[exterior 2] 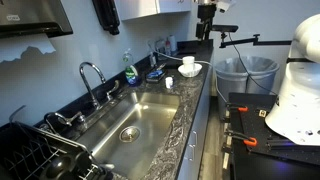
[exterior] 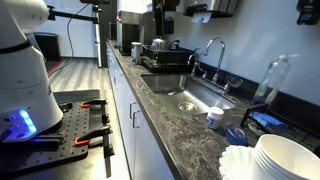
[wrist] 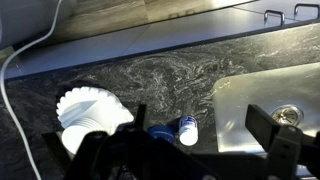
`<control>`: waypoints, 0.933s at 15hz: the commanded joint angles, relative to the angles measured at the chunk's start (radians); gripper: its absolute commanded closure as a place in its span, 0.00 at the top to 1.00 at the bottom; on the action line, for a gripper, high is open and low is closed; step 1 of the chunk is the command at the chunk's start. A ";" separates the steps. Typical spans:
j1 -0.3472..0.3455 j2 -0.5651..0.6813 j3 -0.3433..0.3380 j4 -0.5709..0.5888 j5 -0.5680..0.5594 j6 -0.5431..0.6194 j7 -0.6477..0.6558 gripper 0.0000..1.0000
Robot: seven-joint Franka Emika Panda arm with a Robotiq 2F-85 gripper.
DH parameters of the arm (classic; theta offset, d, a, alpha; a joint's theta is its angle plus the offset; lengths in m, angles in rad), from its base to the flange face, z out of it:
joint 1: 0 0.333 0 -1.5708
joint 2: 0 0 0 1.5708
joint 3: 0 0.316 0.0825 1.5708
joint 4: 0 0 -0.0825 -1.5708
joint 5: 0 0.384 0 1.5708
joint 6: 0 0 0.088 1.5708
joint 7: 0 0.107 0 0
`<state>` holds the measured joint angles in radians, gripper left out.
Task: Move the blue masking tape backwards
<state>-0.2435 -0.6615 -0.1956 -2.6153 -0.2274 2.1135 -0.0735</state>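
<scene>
Dark stone counter (wrist: 150, 75) and steel sink (wrist: 262, 95), partly cut off in the wrist view. Stack of white bowls (wrist: 88, 112) near the sink. Gripper (wrist: 185, 152) shows in all three views, jaws spread wide, fingers cropped at the bottom edge of the wrist view. White bottle (wrist: 187, 130) just beside the blue tape (wrist: 160, 133), which is between bowls and bottle, half hidden by the gripper but plain to see in one exterior view.

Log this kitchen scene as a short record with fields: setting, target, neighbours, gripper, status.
setting: dark stone countertop beside a steel sink
target: blue masking tape, on the counter, partly hidden by the gripper in the wrist view
neighbours: small white bottle on one side, stack of white bowls on the other
gripper: gripper open, up off the counter, holding nothing
status: tape not yet grasped
</scene>
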 commanded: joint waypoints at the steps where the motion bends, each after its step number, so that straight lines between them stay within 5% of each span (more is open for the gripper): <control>1: -0.002 0.000 0.002 0.002 0.002 -0.002 -0.001 1.00; 9: 0.002 0.025 0.001 0.015 -0.026 0.026 -0.034 1.00; 14: 0.024 0.084 -0.055 0.023 -0.050 0.105 -0.209 1.00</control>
<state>-0.2386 -0.6303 -0.2115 -2.6129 -0.2544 2.1737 -0.1813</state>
